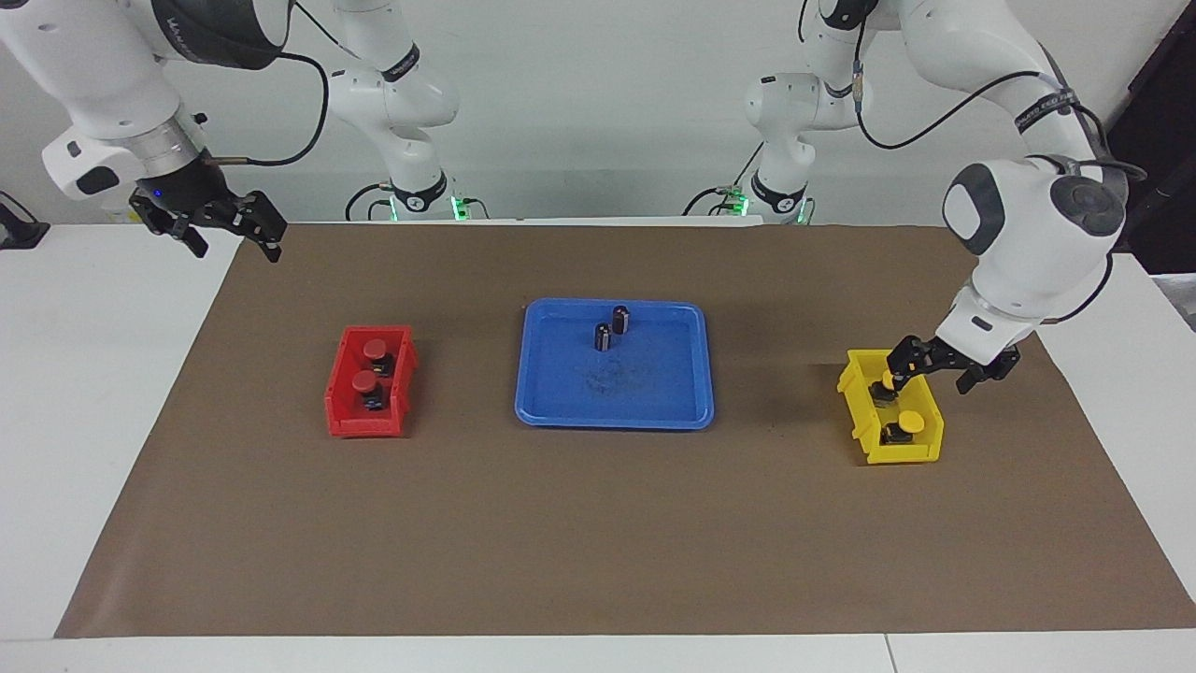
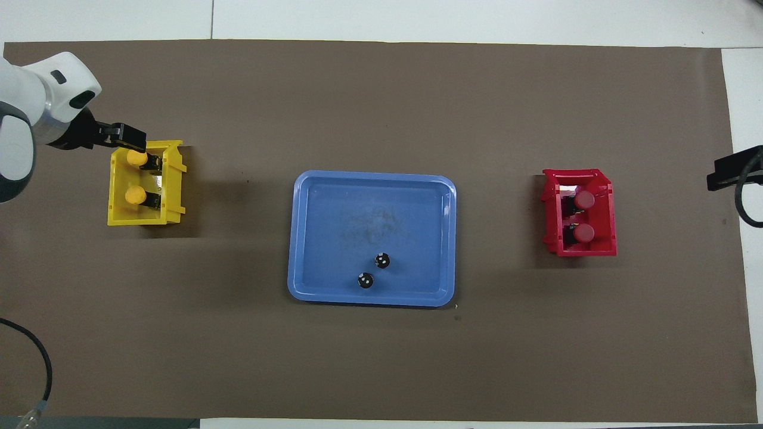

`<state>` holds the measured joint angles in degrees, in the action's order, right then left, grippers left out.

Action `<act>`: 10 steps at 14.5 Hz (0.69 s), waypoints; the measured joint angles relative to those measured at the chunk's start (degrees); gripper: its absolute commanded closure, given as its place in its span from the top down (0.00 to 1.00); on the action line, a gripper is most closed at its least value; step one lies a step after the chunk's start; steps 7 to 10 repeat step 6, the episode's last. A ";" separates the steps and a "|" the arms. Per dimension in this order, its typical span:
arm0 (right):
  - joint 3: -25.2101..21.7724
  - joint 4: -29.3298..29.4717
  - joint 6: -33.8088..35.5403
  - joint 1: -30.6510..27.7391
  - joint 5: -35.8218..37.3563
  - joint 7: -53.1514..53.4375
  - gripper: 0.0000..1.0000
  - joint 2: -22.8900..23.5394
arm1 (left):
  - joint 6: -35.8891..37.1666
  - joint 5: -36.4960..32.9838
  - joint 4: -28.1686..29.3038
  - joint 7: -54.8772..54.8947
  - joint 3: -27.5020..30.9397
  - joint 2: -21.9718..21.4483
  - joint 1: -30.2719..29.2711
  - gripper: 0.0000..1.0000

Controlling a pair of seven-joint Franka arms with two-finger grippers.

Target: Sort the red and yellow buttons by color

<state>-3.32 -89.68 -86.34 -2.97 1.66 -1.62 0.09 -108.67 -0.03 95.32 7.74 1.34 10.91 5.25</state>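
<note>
Two red buttons (image 1: 376, 349) (image 1: 364, 380) lie in the red bin (image 1: 341, 388) toward the right arm's end; they also show in the overhead view (image 2: 584, 199) (image 2: 584, 232). Two yellow buttons (image 1: 886, 381) (image 1: 911, 423) lie in the yellow bin (image 1: 864, 439) toward the left arm's end, also in the overhead view (image 2: 136, 195) (image 2: 137, 158). My left gripper (image 1: 934, 369) is open and empty, just over the yellow bin. My right gripper (image 1: 224, 234) is open and empty; it waits high over the table's edge at the right arm's end.
A blue tray (image 1: 654, 393) sits mid-table between the bins, with two dark cylinders (image 1: 621, 319) (image 1: 604, 336) standing in its part nearer to the robots. A brown mat (image 1: 598, 523) covers most of the white table.
</note>
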 measured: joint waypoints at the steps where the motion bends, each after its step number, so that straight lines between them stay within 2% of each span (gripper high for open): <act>1: 0.16 0.01 0.00 0.04 0.00 0.00 1.00 0.00 | 2.33 0.00 -0.46 0.00 -0.15 -1.63 0.40 1.00; 6: 0.33 0.18 0.00 0.05 0.00 0.00 1.00 0.00 | 11.84 0.00 -0.80 0.08 -0.30 -10.90 0.62 1.00; 10: 0.33 0.18 0.00 0.05 0.00 0.00 1.00 0.00 | 11.84 0.00 -0.80 0.08 -0.30 -10.90 0.62 1.00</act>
